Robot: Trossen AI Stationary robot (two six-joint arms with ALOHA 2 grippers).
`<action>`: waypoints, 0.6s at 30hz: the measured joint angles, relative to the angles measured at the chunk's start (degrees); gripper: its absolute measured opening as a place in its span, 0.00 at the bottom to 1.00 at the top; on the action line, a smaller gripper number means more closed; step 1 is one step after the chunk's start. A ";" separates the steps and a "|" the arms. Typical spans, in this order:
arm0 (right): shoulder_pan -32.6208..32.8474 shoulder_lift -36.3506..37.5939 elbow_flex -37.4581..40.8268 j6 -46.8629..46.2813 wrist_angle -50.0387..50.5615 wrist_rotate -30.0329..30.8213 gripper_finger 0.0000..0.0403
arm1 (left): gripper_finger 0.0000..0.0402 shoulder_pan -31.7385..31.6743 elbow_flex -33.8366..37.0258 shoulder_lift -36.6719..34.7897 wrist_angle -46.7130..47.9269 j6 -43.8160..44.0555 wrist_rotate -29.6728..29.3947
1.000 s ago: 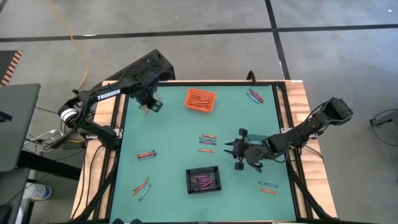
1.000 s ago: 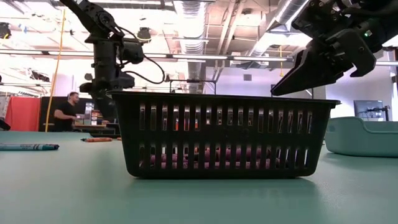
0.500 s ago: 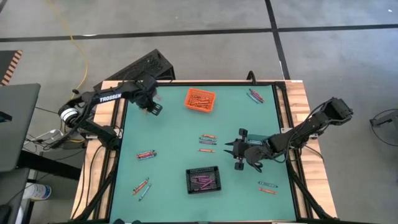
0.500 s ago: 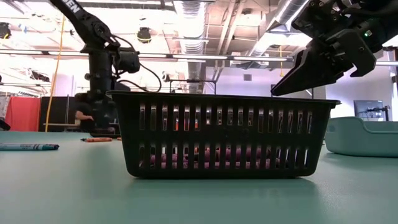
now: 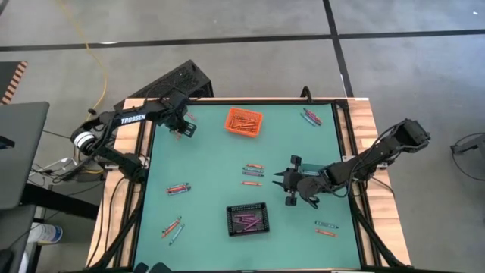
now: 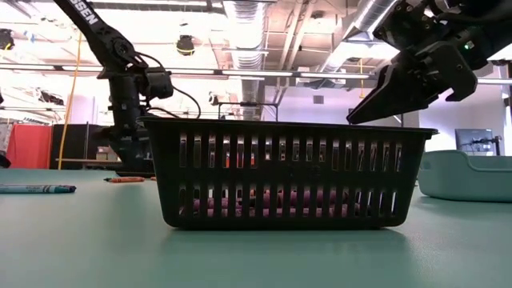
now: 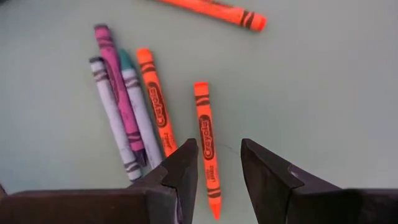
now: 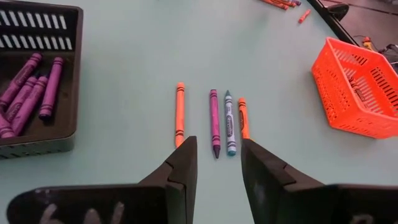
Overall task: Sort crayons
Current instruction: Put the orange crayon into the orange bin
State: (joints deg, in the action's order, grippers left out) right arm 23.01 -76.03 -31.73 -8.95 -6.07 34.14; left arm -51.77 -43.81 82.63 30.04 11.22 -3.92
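Crayons lie scattered on the green table. My left gripper (image 5: 185, 129) (image 7: 217, 165) hangs open at the table's far left, pointing steeply down over a single orange crayon (image 7: 206, 140) that lies in line with the gap between its fingers. A bunch of purple, grey, teal and orange crayons (image 7: 127, 115) lies just beside it. My right gripper (image 5: 279, 182) (image 8: 217, 162) waits open above mid-table, facing an orange, a purple, a teal and another orange crayon (image 8: 214, 121). Both grippers are clear of the crayons.
An orange bin (image 5: 243, 122) with orange crayons stands at the far middle. A black bin (image 5: 248, 219) with purple crayons stands at the near middle. More crayons lie at the left (image 5: 179, 187), near left (image 5: 173, 227), far right (image 5: 310, 116) and near right (image 5: 326, 227). A teal bin (image 6: 468, 176) shows in the low view.
My left gripper has sunk toward the crayons at the table's far left and tipped more steeply down, still open. My right arm has kept still.
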 joint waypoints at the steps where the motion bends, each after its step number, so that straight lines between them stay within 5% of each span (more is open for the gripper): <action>1: -0.08 0.00 0.00 0.00 0.00 -0.22 0.29 | 0.28 -0.28 0.24 0.00 -0.29 -0.04 0.71; 18: -0.36 0.00 0.00 0.39 0.02 -1.32 0.29 | 0.28 -1.17 1.84 0.00 -2.64 -0.70 0.50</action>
State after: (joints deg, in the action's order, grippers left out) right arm 22.65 -76.03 -31.73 -8.56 -6.04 32.82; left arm -52.95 -41.98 82.63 27.41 10.52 -3.42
